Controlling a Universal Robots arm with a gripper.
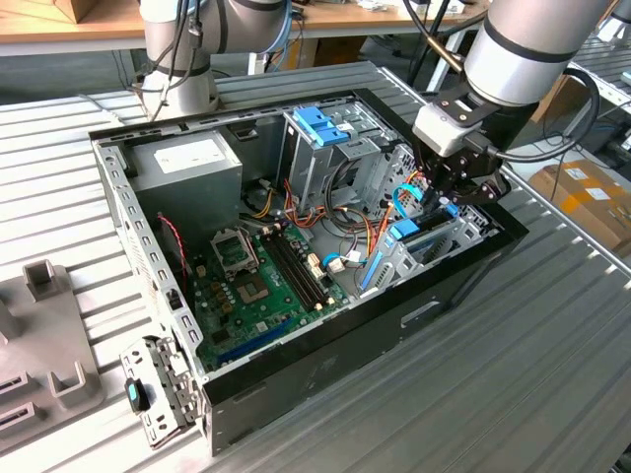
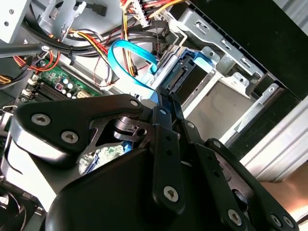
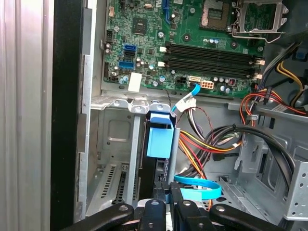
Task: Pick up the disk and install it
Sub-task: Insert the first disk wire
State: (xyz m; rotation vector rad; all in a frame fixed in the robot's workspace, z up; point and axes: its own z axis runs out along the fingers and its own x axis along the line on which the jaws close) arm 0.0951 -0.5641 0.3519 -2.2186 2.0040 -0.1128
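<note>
Black gripper (image 3: pixel 167 193) linkage sits closest in both wrist views, jaws drawn narrow against the edge of the disk (image 3: pixel 159 138). Disk stands on edge in the drive bay (image 3: pixel 114 144), at the corner of the open computer case (image 1: pixel 325 370) on the bench (image 1: pixel 523 384).

A ribbed grey metal worktop (image 1: pixel 513 394) runs across the exterior view, its slats washed pale and bright toward the exterior view's left and darker grey along the near edge at the exterior view's right. Beyond its far edge stands a light wooden bench (image 1: pixel 59 32) with a brown box (image 1: pixel 79 8) on top. Past the worktop's edge at the exterior view's right lie cardboard boxes (image 1: pixel 587 192) – set lower than the worktop. The light is even, like daylight.
</note>
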